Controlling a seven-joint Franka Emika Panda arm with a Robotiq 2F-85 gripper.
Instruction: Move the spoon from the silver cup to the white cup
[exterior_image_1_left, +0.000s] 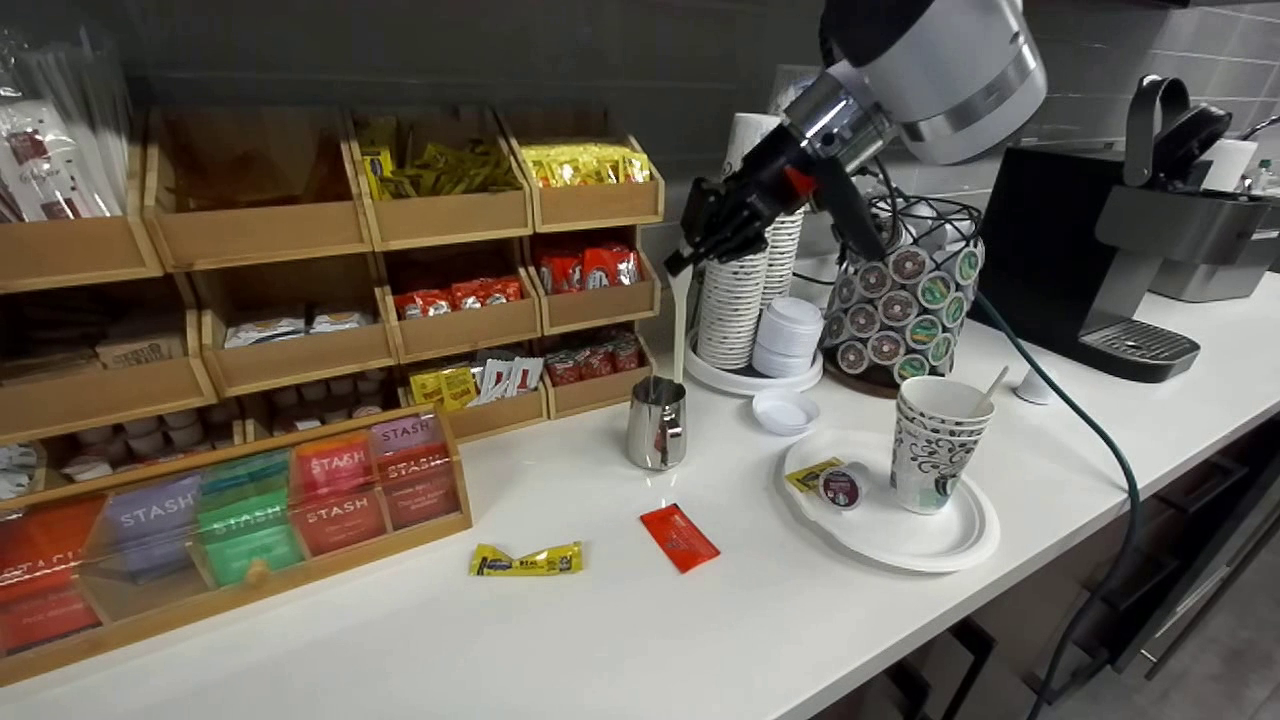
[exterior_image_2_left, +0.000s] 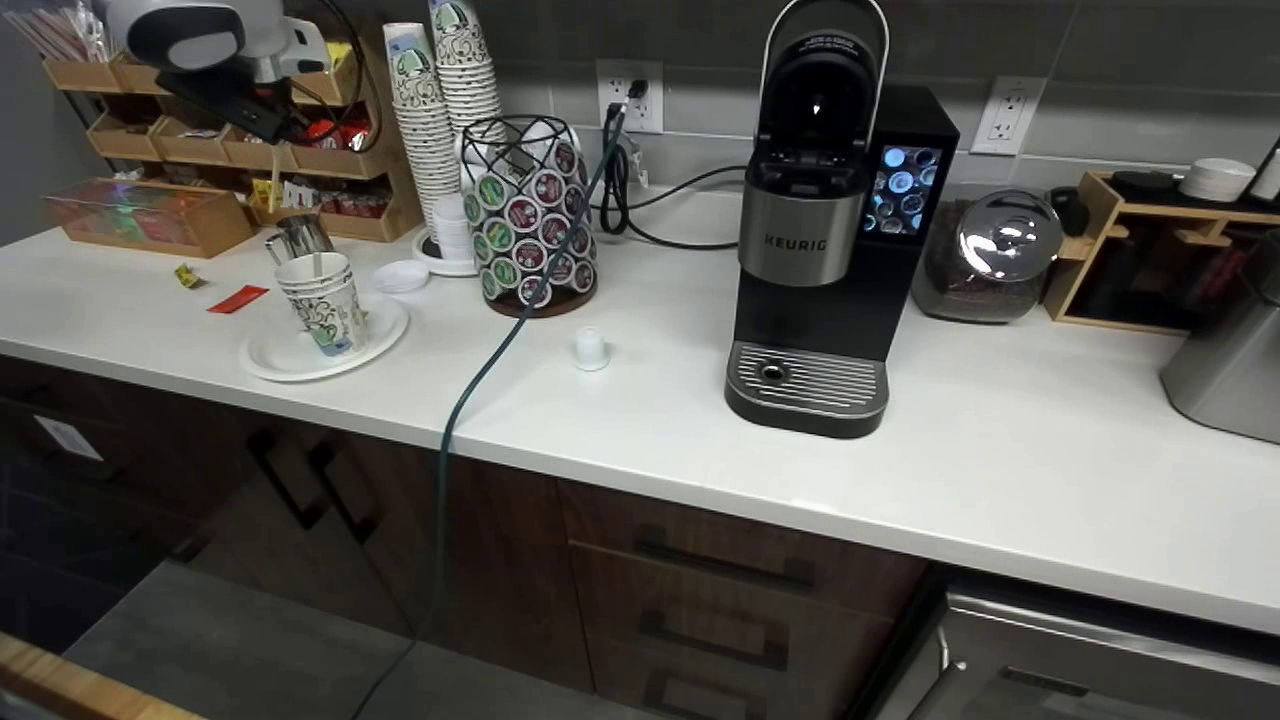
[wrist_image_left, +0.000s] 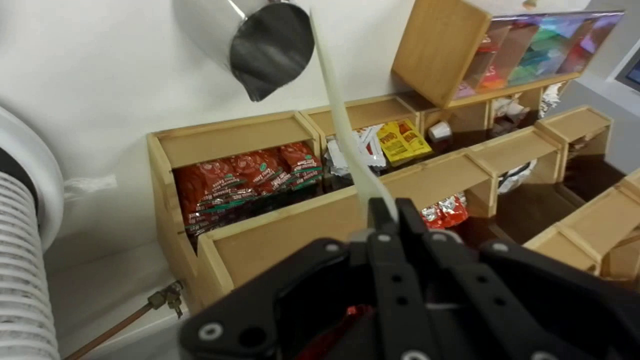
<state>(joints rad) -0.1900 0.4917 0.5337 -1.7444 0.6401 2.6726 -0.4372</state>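
White counter (exterior_image_1_left: 590, 640) runs along a grey tiled wall (exterior_image_2_left: 1120, 50). Legible: STASH on the tea packets (exterior_image_1_left: 250, 540), KEURIG on the coffee machine (exterior_image_2_left: 815, 255). In an exterior view the arm (exterior_image_1_left: 950, 85) slants down from upper right; the gripper (wrist_image_left: 396, 214) pinches the pale spoon (wrist_image_left: 345, 127) by its upper end, lower end just beside the rim of the silver cup (exterior_image_1_left: 657, 430), contact unclear. Patterned white cup (exterior_image_1_left: 932, 455) stands on a plate (exterior_image_1_left: 870, 520).
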